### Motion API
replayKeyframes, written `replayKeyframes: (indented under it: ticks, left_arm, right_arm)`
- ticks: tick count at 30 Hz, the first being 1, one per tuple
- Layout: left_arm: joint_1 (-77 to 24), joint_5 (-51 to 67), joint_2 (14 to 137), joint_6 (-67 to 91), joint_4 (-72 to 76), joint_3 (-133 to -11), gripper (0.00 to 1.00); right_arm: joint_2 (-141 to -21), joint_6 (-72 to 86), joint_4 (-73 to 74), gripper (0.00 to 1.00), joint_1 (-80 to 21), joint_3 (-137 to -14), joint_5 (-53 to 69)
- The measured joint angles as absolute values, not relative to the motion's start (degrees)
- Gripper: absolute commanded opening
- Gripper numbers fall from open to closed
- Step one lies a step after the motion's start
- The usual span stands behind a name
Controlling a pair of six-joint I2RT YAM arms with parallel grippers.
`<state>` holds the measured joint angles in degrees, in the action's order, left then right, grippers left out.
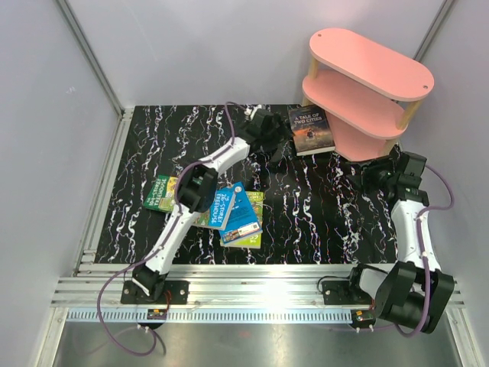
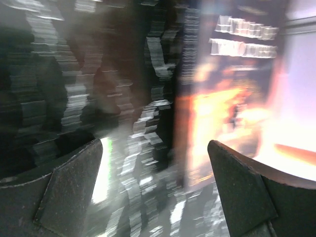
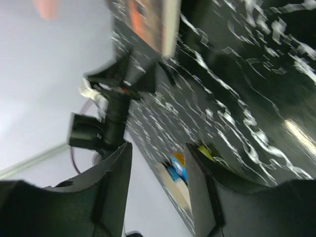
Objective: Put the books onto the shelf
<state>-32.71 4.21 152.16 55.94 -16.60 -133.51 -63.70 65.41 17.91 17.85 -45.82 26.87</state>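
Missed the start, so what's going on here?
Two arms are shelving books. The left end effector, open, is beside a dark book lying by the pink shelf. The right end effector, open and empty, is near the shelf's base. The other books lie nearer the front of the table. No book shows on the shelf.

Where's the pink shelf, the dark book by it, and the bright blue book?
pink shelf (image 1: 370,61): top camera, middle of its top board.
dark book (image 1: 310,130): top camera, centre of its cover.
bright blue book (image 1: 243,214): top camera, centre of its cover.
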Motion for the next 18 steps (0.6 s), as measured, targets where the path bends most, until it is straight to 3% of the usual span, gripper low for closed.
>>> replayKeyframes:
  ticks: [3, 18]
  left_arm:
    - [-34.52, 5.52, 156.73, 61.58, -9.37, -137.64, 0.99]
    - [-46.41, -5.02, 169.71, 81.56, 12.53, -147.76, 0.99]
  right_arm:
    - [-62.85, 61.12, 26.35, 0.54, 17.85, -47.35, 27.46]
    - [-55.51, 47.9, 44.42, 0.53, 17.85, -52.12, 28.32]
